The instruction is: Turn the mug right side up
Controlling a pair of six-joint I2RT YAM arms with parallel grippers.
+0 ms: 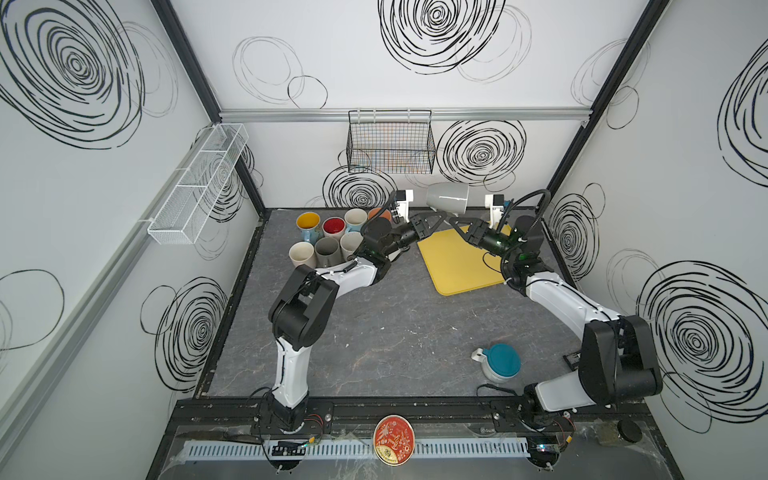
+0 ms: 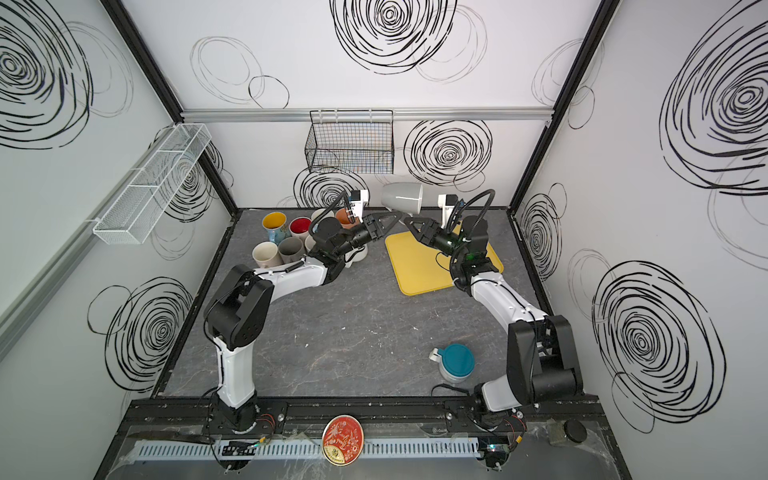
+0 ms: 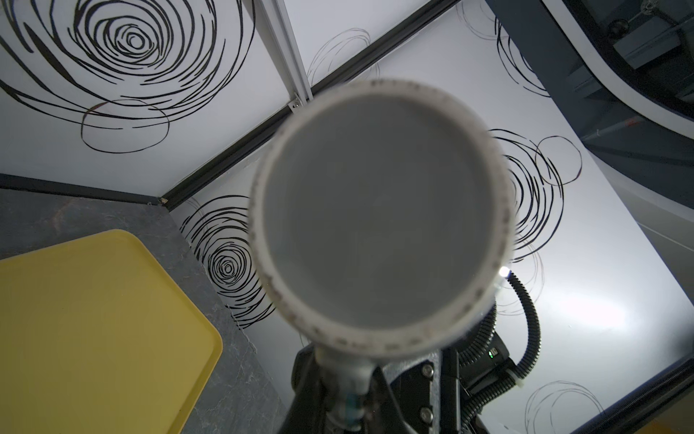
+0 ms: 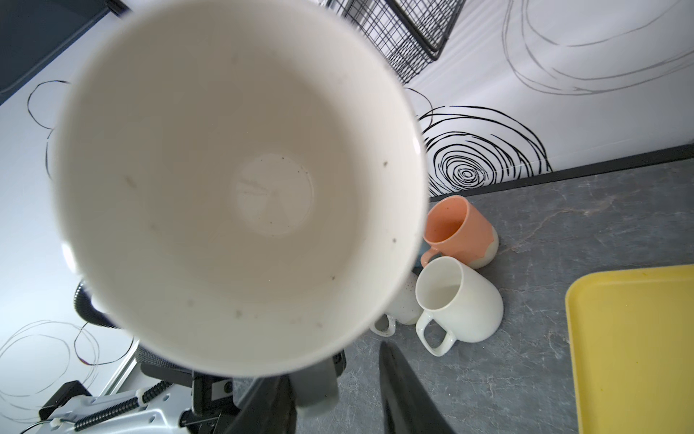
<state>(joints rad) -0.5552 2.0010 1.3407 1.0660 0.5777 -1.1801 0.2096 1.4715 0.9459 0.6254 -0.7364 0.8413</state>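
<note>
The gray mug (image 1: 448, 198) hangs in the air just above both sets of jaws, lying on its side. Its base faces the left arm and its open mouth faces the right arm, and its handle points down toward the fingertips.

The left gripper (image 1: 440, 216) is clamped on the handle. In the left wrist view the handle runs from the mug's base (image 3: 379, 218) straight down into the closed jaws.

The right gripper (image 1: 453, 219) meets it tip to tip from the opposite side. In the right wrist view its two fingers (image 4: 405, 394) stand apart, with the handle just beside one of them and a gap to the other.

A yellow tray (image 1: 457, 266) lies below the right jaws.
</note>
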